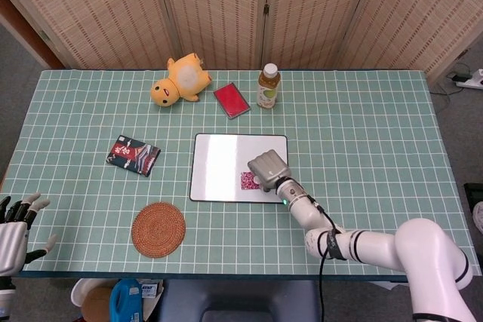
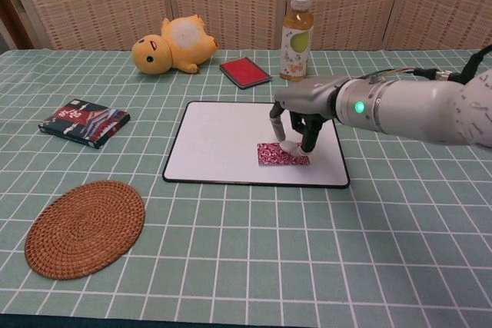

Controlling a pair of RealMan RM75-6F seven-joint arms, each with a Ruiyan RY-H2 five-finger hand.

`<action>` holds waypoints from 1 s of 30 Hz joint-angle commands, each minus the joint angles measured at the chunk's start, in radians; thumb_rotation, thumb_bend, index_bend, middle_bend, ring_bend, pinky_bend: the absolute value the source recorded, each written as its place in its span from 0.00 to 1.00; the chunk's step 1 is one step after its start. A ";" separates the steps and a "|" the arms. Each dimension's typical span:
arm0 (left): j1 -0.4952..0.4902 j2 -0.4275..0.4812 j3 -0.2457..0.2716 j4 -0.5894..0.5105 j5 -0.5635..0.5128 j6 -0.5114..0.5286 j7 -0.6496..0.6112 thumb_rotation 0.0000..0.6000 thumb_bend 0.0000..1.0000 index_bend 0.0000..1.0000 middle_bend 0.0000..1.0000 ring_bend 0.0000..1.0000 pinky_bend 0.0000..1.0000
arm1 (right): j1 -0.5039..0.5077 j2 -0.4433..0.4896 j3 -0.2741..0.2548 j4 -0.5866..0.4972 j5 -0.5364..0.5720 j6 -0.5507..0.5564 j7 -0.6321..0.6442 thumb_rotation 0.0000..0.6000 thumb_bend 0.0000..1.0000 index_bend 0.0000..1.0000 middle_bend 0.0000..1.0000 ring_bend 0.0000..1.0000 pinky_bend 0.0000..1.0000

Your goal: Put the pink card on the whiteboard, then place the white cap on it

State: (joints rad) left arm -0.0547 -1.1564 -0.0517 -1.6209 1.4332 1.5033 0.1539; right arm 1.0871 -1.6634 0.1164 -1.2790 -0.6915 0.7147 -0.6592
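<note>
Right now, nearest to me, my left hand point(image 1: 13, 230) waits at the near left corner of the table point(image 1: 377, 133), its fingers spread and holding nothing. Just beyond it sits the woven coaster point(image 2: 84, 226), untouched and well apart from the work.

Further in, my right hand point(image 2: 296, 120) is over the whiteboard point(image 2: 223, 140), and its fingers point(image 2: 310, 130) are pinched narrow around the white cap point(image 2: 290, 146). The cap is down at the pink card point(image 2: 281, 154), which lies flat on the right half of the board. From the chest view the cap looks to be touching the card's upper edge, though I cannot tell whether its weight is fully on it. So I judge the first step done and the second in its last stage: setting the cap down.

Next I would need to spread the fingers gently and lift straight up, so the cap does not tip or drag the card sideways.

Off to the left lies a dark patterned packet point(image 1: 133, 155). At the far edge are the yellow plush toy point(image 1: 181, 79), a red case point(image 1: 231, 99) and a drink bottle point(image 1: 268, 85), none involved.
</note>
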 commanded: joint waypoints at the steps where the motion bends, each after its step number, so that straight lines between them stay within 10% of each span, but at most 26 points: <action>1: 0.000 0.000 -0.001 0.000 -0.001 -0.001 -0.001 1.00 0.22 0.23 0.17 0.17 0.03 | 0.003 -0.001 -0.001 0.001 -0.002 0.000 0.006 1.00 0.30 0.30 0.85 1.00 1.00; 13: -0.006 0.008 -0.007 0.001 -0.001 -0.003 -0.005 1.00 0.22 0.23 0.17 0.17 0.03 | -0.078 0.144 -0.022 -0.125 -0.067 0.108 0.075 1.00 0.30 0.22 0.80 0.98 1.00; 30: -0.037 0.004 -0.037 -0.003 -0.005 -0.015 -0.005 1.00 0.22 0.23 0.17 0.17 0.03 | -0.477 0.421 -0.164 -0.302 -0.439 0.566 0.337 1.00 0.33 0.22 0.51 0.63 0.88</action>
State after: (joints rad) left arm -0.0912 -1.1512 -0.0873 -1.6229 1.4284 1.4874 0.1480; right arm 0.6706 -1.2904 -0.0164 -1.5567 -1.0698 1.2194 -0.3753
